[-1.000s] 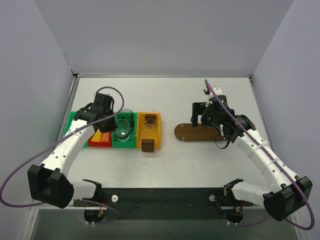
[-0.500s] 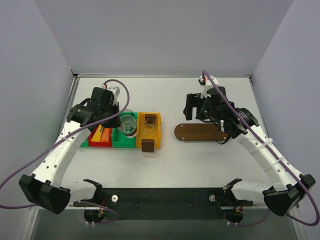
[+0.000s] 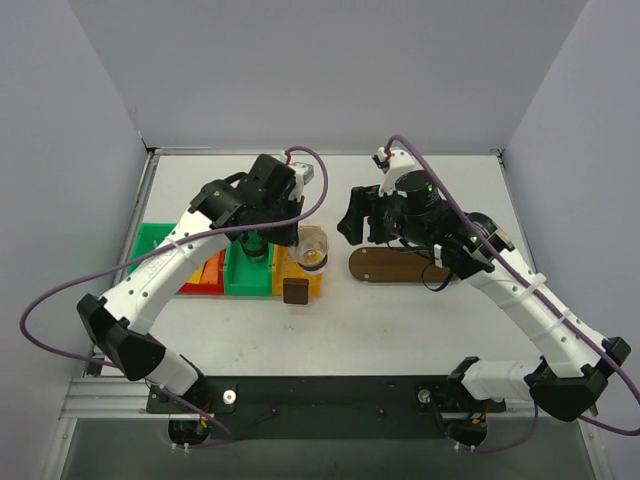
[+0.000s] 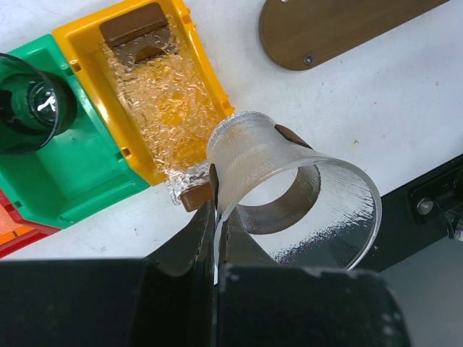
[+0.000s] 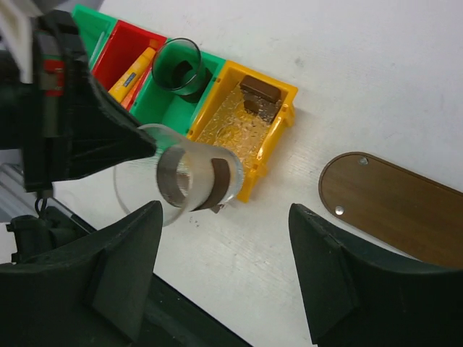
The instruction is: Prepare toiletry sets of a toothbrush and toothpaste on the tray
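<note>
My left gripper (image 4: 215, 217) is shut on the wall of a clear plastic cup (image 4: 289, 195) and holds it tilted over the front of the yellow bin (image 3: 300, 258). My right gripper (image 5: 224, 217) is open and empty, above the table between the bins and the left end of the dark-brown tray (image 3: 400, 265). The tray is bare; it also shows in the right wrist view (image 5: 398, 206). An orange-yellow toothpaste tube (image 5: 134, 72) lies in the red bin (image 3: 200, 278). No toothbrush is in view.
A dark green cup (image 3: 255, 245) stands in the green bin (image 4: 72, 173). The yellow bin holds crinkled clear plastic and a brown block (image 4: 134, 25). Another brown block (image 3: 295, 291) sits at the bin's front.
My left arm has swung right, carrying the clear cup from the green bin to over the yellow bin. My right gripper has moved left, off the tray towards the cup.
</note>
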`<state>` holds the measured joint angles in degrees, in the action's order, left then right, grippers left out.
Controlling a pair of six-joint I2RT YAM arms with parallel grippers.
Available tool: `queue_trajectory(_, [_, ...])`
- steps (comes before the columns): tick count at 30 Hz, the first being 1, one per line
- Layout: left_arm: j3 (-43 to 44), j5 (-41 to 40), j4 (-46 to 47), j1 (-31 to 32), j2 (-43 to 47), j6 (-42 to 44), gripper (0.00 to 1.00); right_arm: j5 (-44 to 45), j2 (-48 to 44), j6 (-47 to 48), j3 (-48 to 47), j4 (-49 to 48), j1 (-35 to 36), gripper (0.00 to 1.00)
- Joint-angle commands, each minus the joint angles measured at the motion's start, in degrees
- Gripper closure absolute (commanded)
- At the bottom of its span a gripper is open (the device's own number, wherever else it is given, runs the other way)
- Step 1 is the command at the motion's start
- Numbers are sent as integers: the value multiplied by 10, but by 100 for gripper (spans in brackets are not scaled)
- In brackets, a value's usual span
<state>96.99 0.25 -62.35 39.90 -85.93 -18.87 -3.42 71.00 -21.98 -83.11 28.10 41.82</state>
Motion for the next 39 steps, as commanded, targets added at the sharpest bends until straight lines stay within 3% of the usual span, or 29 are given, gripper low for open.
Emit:
queue_trajectory(1, [58, 2, 6, 18, -18, -30, 100, 20, 0, -18, -21, 17, 26, 36])
queue_trajectory(13, [41, 18, 49, 49, -23, -71, 100, 83, 28, -10, 10, 41, 70, 46])
queue_trajectory(30, [47, 32, 66, 53, -28, -86, 100, 94, 95, 19, 2, 57, 81, 64])
queue_trajectory(35, [51, 31, 70, 53, -35, -86, 100, 90, 111, 22, -6, 66, 80, 75])
queue_trajectory(39, [48, 34, 76, 53, -35, -86, 100, 88, 119, 22, -13, 71, 80, 90])
